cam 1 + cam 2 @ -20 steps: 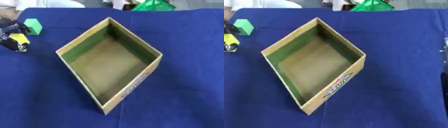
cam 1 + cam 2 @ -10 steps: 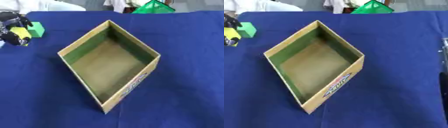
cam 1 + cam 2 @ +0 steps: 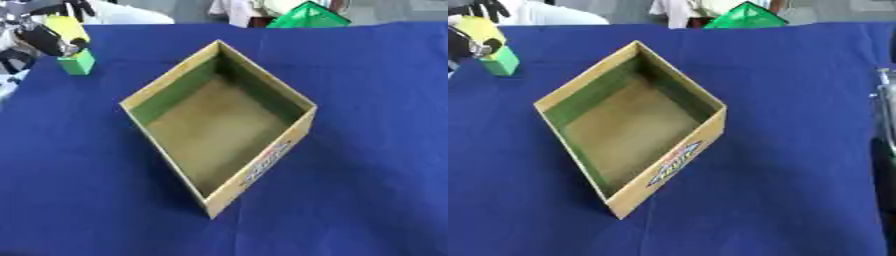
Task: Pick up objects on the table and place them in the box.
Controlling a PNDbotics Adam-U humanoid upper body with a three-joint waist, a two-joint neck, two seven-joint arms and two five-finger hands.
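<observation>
Now my left hand [image 3: 39, 37] holds a yellow thing [image 3: 68, 28] above the green block [image 3: 77, 62]. Next I carry it over the box [image 3: 262, 92] and let go.

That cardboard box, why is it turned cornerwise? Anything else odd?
The open cardboard box sits cornerwise on the blue tablecloth, upright, undamaged and empty. Nothing is spilled. The left hand holds a yellow object above a small green block.
</observation>
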